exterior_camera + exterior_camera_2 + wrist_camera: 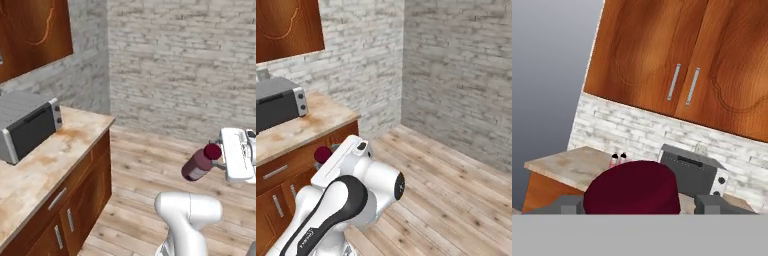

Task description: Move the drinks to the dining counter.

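A marble-topped cabinet [45,165] with a grey toaster oven [25,125] stands left of the white arm, whose gripper [218,159] clasps the maroon bottle [200,162] tilted in mid-air over the wooden floor, while two tiny pink bottles [618,158] sit far back on that cabinet.

A beige, rust-mottled marble counter [45,165] is set on a wooden cabinet [80,205] with drawer handles. A grey toaster oven [25,125] is placed on it near the brick wall. Left of the oven, two tiny pink bottles [618,159] are seen on the counter.
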